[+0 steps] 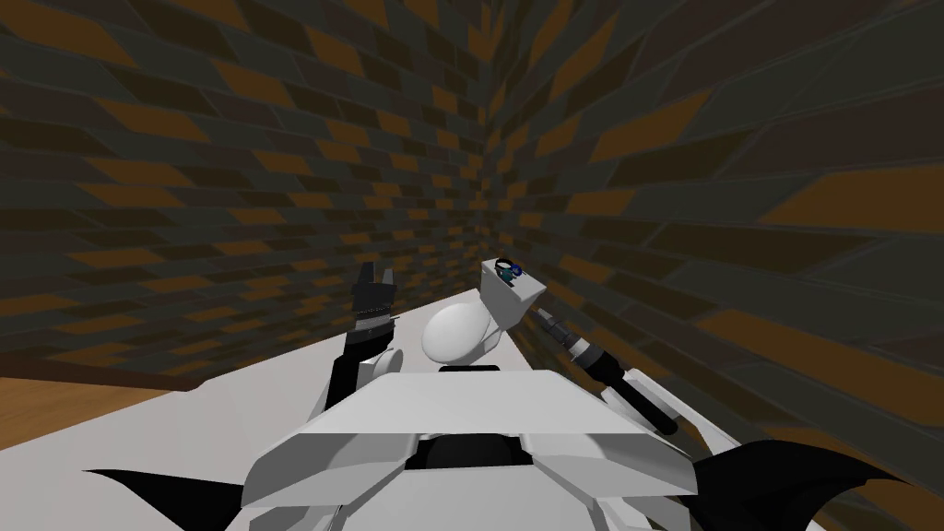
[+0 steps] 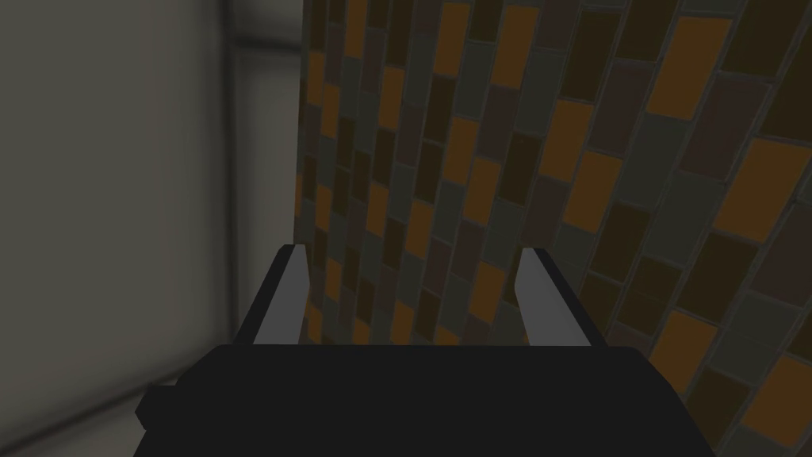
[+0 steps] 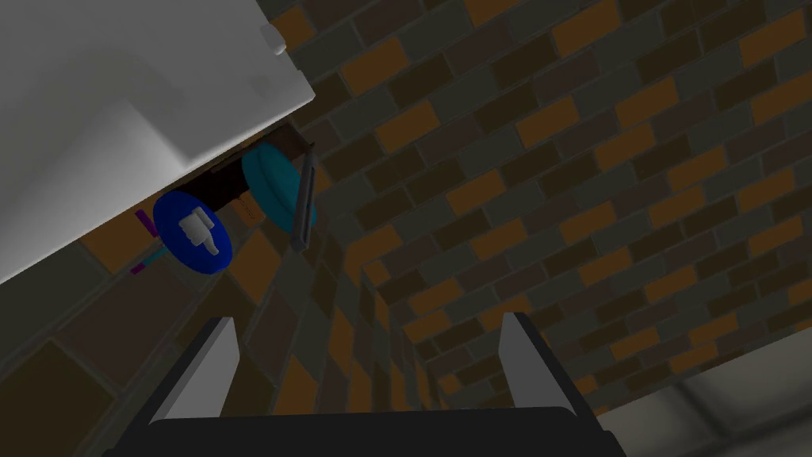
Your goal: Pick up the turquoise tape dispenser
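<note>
The turquoise tape dispenser [image 1: 506, 269] sits on top of a white toilet tank [image 1: 507, 300] in the tiled corner. In the right wrist view its turquoise body [image 3: 273, 186] and a blue round part [image 3: 193, 234] stick out past the tank's white edge [image 3: 119, 95]. My right gripper [image 3: 365, 357] is open and empty, a short way from the dispenser and apart from it. My right arm [image 1: 590, 355] reaches up beside the tank's right side. My left gripper [image 1: 375, 274] is raised to the left of the toilet, open and empty [image 2: 412, 297].
The white toilet bowl [image 1: 456, 332] lies just in front of the tank. Brown and orange tiled walls [image 1: 691, 184] close in on both sides of the corner. A white floor strip [image 1: 184, 415] runs to the left, with a wooden door [image 1: 55, 406] beyond it.
</note>
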Robot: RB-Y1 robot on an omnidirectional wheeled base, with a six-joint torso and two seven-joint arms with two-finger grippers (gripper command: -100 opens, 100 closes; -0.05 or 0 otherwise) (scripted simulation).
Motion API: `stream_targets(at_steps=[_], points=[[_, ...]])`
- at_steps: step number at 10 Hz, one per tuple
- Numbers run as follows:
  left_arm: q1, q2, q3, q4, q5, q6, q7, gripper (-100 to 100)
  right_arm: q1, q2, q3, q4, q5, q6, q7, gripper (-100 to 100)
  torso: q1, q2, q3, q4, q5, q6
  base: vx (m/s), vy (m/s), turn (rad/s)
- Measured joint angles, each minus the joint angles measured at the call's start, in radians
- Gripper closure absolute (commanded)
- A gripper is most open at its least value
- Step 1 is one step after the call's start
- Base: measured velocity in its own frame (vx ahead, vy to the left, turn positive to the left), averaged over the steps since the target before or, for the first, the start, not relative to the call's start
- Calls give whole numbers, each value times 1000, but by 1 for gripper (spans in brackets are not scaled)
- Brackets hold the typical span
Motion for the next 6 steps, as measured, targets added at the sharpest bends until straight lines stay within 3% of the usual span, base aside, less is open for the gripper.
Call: stream_targets(at_steps=[6], points=[[0,0,0,0,0,0,0,0,0,-1,0,1,1,-1,1,-100,-2,0,0,0,-1,0,1,-2,5]])
